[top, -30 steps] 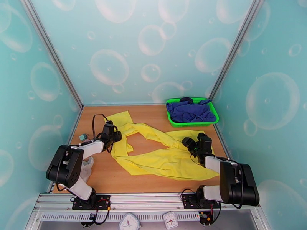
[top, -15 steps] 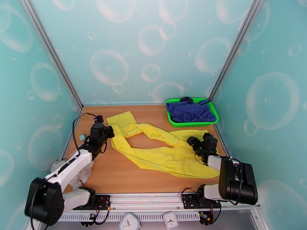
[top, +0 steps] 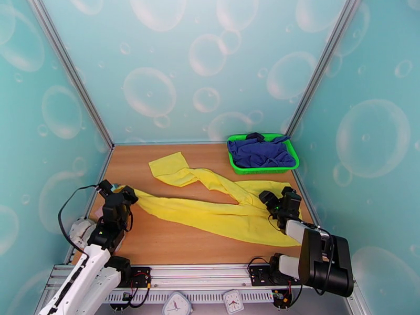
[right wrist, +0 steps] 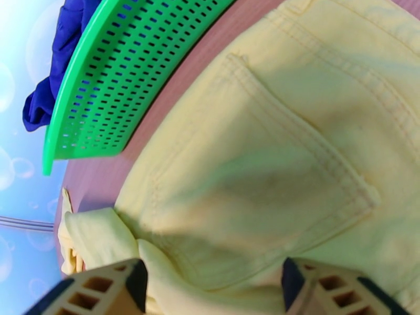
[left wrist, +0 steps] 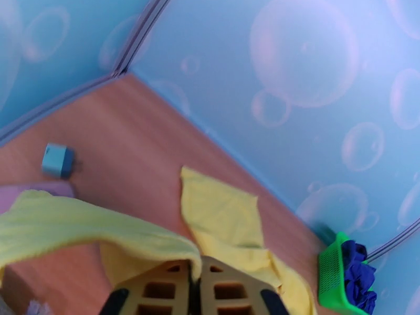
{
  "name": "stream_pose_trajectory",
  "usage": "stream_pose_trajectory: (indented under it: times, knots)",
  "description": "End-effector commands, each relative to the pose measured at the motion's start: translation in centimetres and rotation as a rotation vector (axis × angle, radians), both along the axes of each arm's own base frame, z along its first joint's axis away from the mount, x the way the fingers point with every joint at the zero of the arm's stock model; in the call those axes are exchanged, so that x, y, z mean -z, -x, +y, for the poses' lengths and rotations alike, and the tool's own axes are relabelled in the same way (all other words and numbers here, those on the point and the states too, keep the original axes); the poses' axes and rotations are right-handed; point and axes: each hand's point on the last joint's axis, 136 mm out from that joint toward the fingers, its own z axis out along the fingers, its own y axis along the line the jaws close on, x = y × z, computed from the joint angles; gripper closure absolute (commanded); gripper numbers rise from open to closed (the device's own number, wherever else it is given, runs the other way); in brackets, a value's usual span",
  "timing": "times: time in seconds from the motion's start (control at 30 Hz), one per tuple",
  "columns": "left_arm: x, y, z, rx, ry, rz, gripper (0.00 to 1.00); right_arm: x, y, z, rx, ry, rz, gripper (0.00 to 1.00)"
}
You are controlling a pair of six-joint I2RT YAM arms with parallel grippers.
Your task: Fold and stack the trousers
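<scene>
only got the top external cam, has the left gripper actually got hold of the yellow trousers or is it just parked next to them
observer: it has them. In the left wrist view the left gripper is shut, and an edge of the yellow trousers is pinched in the seam between its fingers.
operator: ok and the right one, gripping anything
observer: no. In the right wrist view the right gripper is open. Its fingers are spread wide over a stitched back pocket, not closed on it.
</scene>
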Motion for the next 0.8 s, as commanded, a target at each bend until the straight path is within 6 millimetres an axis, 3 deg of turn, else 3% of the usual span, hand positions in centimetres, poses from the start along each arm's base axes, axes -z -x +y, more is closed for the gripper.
stream_pose_trajectory:
  times: [0.0,0.2,0.33,0.4,0.5,0.67,0.77]
  knots:
    - [0.1,0.3,1.4,-0.097,0.04,-0.033,1.0,0.8,0.8,-1.3,0.038,0.046,0.055,0.27]
    - [-2.4,-2.0,1.6,-0.095,-0.075,-0.054,1.0,-0.9,0.4,-1.3,0.026,0.088,0.002,0.28]
    - [-3.6,-3.8,2.6,-0.14,-0.099,-0.058,1.0,-0.8,0.8,-1.9,0.061,0.113,0.015,0.27]
    - [-3.8,-5.7,3.0,-0.146,-0.125,-0.024,0.9,-0.6,0.7,-1.8,0.052,0.103,0.024,0.27]
    - [-2.5,-9.5,3.9,-0.17,-0.137,0.061,0.72,-0.1,0.5,-1.4,0.037,0.084,0.027,0.27]
    - [1.2,-18.0,4.9,-0.139,-0.122,0.222,0.65,-0.1,0.4,-1.2,0.028,0.079,0.025,0.27]
    - [2.0,-22.5,3.8,-0.043,-0.135,0.226,0.64,-0.4,0.4,-1.2,0.019,0.088,0.017,0.27]
